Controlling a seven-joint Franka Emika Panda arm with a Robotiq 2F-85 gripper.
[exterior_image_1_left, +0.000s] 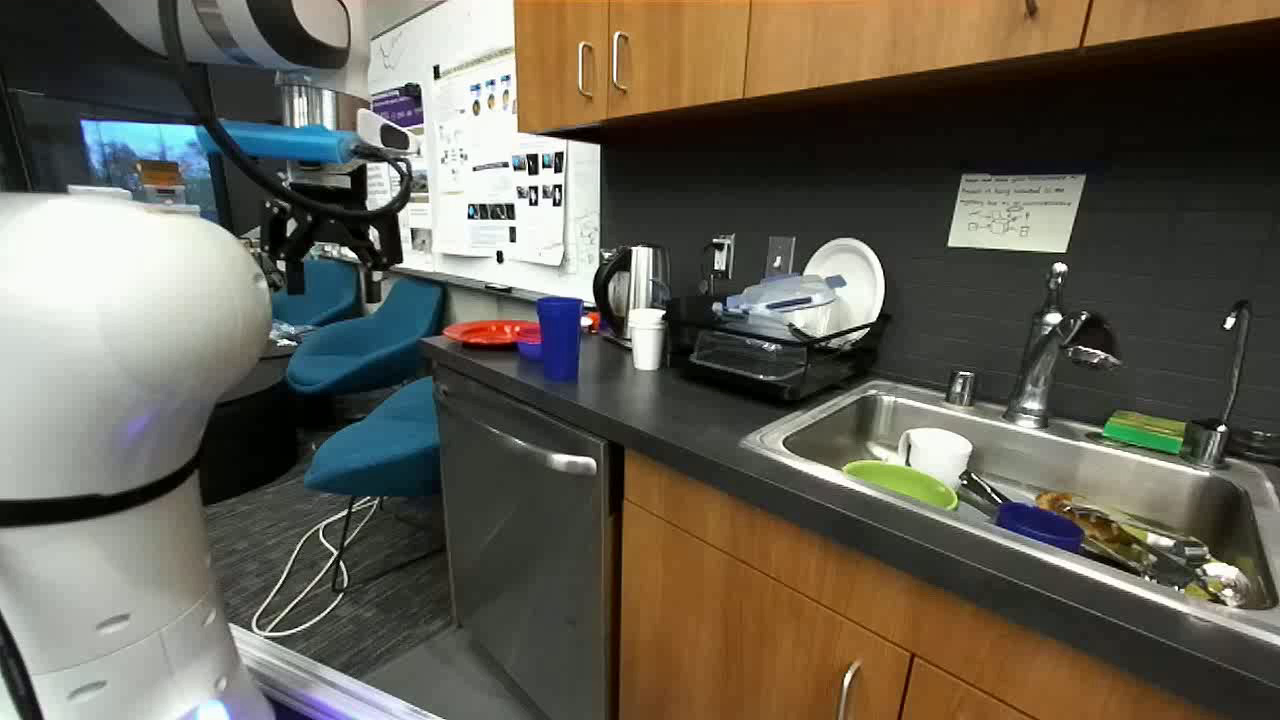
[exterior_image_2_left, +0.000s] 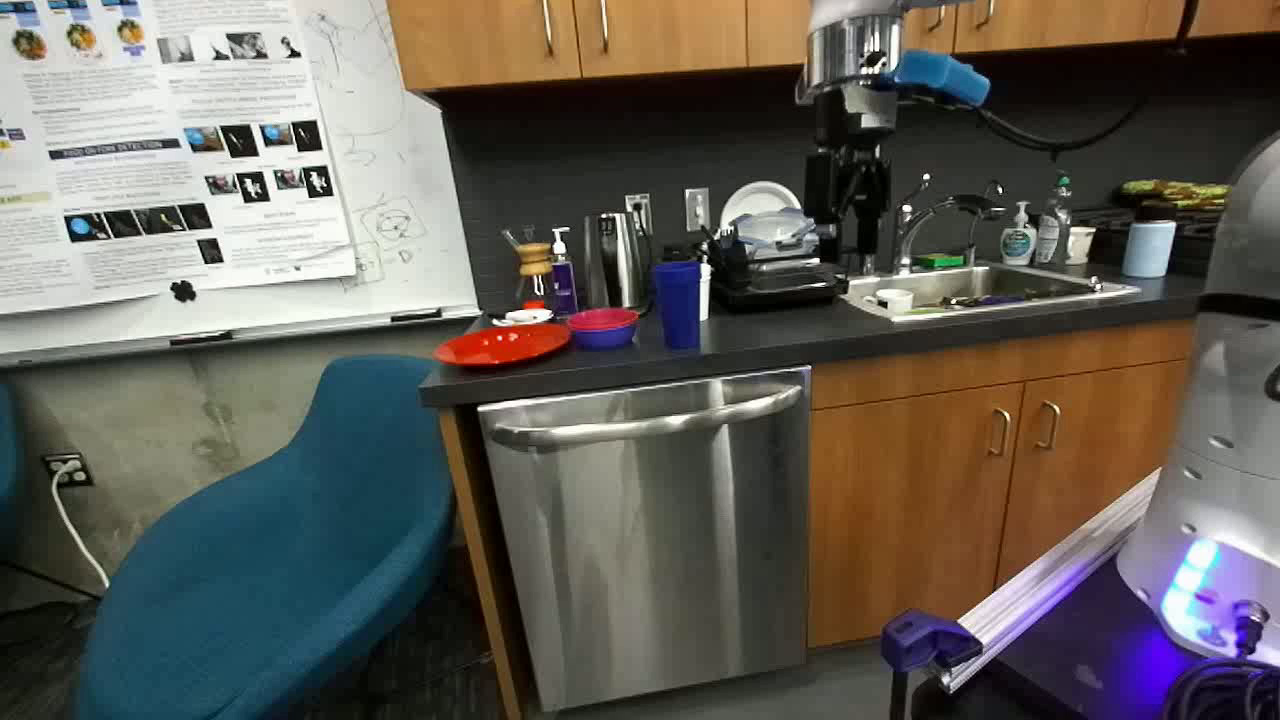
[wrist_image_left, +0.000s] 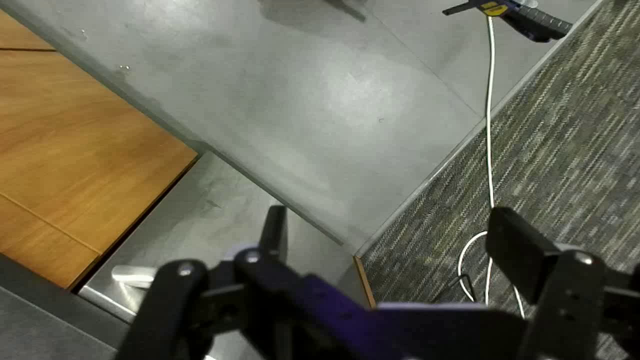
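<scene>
- In an exterior view, the gripper (exterior_image_1_left: 333, 285) is suspended in the air above the level of the countertop (exterior_image_1_left: 680, 415), fingers directed downward and tips separated.
- In this view, the tableware nearest the gripper is a red plate (exterior_image_1_left: 487, 334), lying flat at the end of the countertop. A blue cup (exterior_image_1_left: 559, 340) stands upright near it.
- A white cup (exterior_image_1_left: 648, 340) stands in front of an electric kettle (exterior_image_1_left: 640, 280). A black dish rack (exterior_image_1_left: 775, 350) is located beside the sink (exterior_image_1_left: 765, 438), which contains a white mug (exterior_image_1_left: 937, 455) and a green dish (exterior_image_1_left: 900, 483).
- In an exterior view, a red bowl (exterior_image_2_left: 603, 318) is nested in a blue bowl (exterior_image_2_left: 603, 337), positioned between the red plate and the blue cup. A pump bottle (exterior_image_2_left: 563, 285) stands behind them.
- The dishwasher (exterior_image_2_left: 650, 540) is installed below the countertop, door closed.
- In the wrist view, the fingers (wrist_image_left: 274, 230) are spread wide; nothing is gripped.
- Beneath the gripper: the grey floor (wrist_image_left: 325, 100), the patterned carpet (wrist_image_left: 575, 125) with a white cable (wrist_image_left: 491, 125) across it, and part of the dishwasher front.
</scene>
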